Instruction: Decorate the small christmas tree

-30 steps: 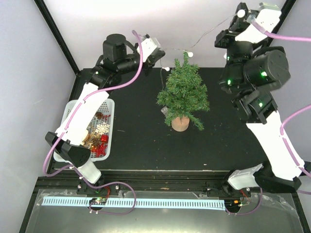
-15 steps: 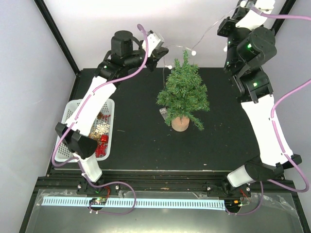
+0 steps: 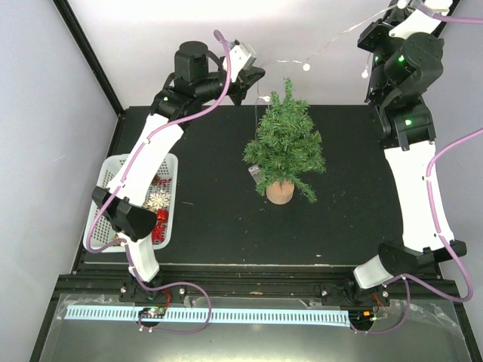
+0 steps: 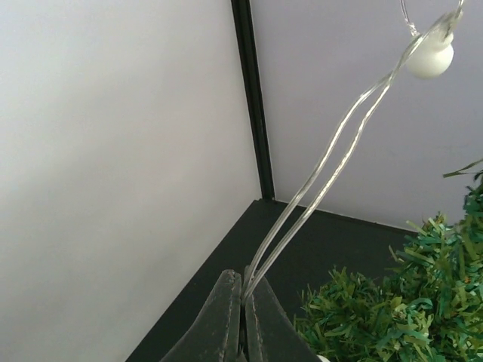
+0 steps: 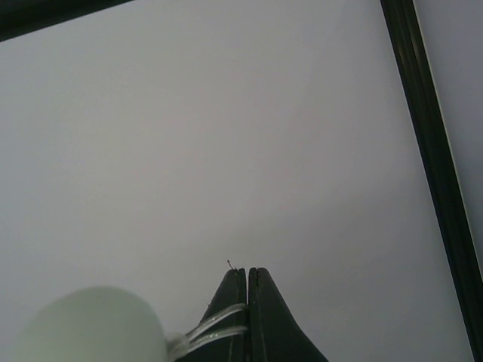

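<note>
The small christmas tree (image 3: 285, 143) stands upright on its tan stump (image 3: 280, 191) mid-table; its green tips show in the left wrist view (image 4: 392, 309). A clear light string (image 3: 332, 39) with white bulbs (image 3: 306, 66) stretches above the treetop between both arms. My left gripper (image 3: 256, 74) is up behind the tree on the left, shut on the double wire (image 4: 324, 166), which rises to a bulb (image 4: 430, 56). My right gripper (image 3: 396, 6) is high at the back right, its jaws (image 5: 247, 270) shut on the wire (image 5: 215, 320) beside a blurred bulb (image 5: 90, 328).
A white basket (image 3: 113, 170) of red, gold and snowflake ornaments sits at the table's left edge under the left arm. A black frame post (image 3: 90, 56) and pale walls close in the back. A small silver item (image 3: 254, 173) lies beside the stump.
Both arms have risen and spread apart, the right one moving up and back to the right. The light string now hangs higher and straighter above the treetop.
</note>
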